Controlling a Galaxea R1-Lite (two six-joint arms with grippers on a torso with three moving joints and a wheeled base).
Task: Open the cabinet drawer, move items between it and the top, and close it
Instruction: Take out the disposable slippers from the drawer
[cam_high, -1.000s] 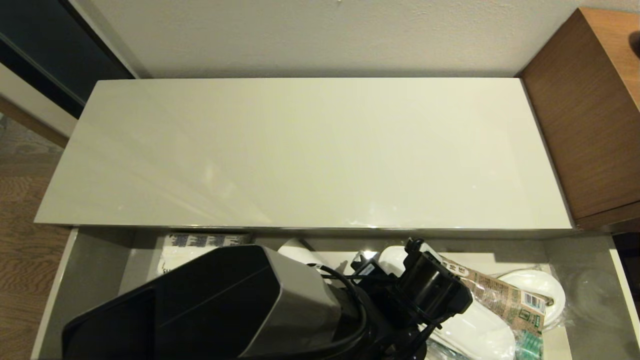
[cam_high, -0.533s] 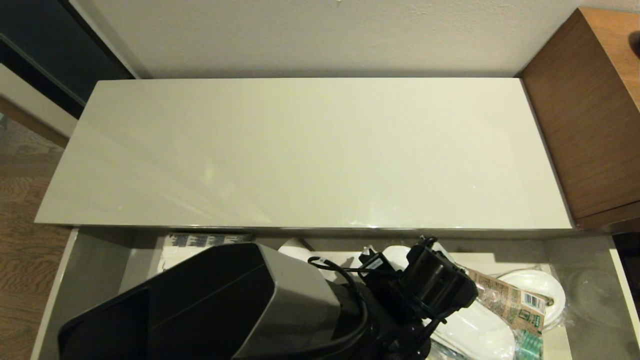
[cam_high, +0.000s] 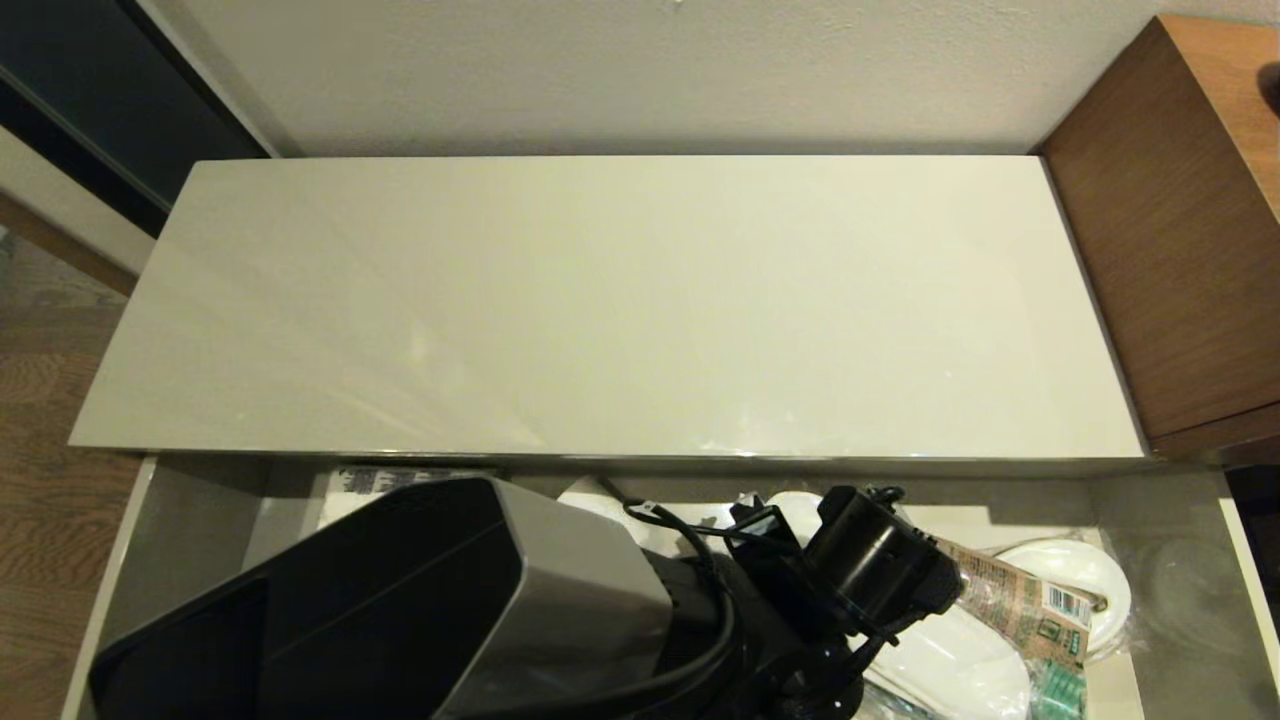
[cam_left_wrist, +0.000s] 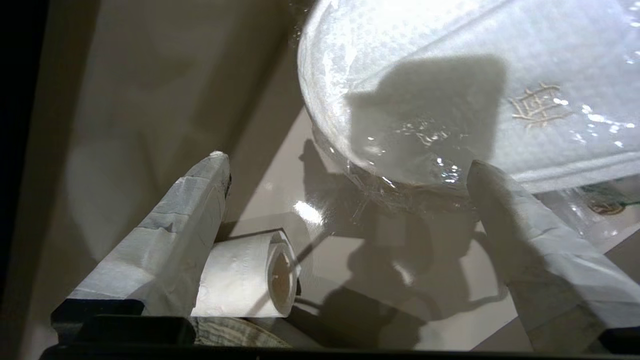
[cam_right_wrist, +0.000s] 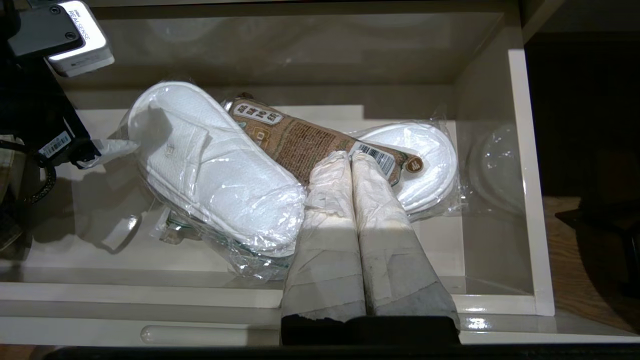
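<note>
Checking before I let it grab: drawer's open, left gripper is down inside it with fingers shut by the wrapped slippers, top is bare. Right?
Not quite: the left gripper is open, its fingers spread wide beside the wrapped slippers, as the left wrist view shows. The drawer is open and the top bare.

This looks like a hotel guest room. Below the left hand (cam_left_wrist: 345, 170), the open cabinet drawer (cam_right_wrist: 520, 165) holds guest supplies: disposable white slippers (cam_right_wrist: 215, 170) sealed in clear plastic wrap, a brown printed packet (cam_right_wrist: 300, 140) just beside them, and a small paper roll (cam_left_wrist: 245, 280) near the hand's fingers. Beyond the hand runs the glossy beige top (cam_high: 620, 300), against a plain textured wall (cam_high: 640, 70), with a wood-grain desk (cam_high: 1180, 220) beside it and wood flooring (cam_high: 50, 500).
</note>
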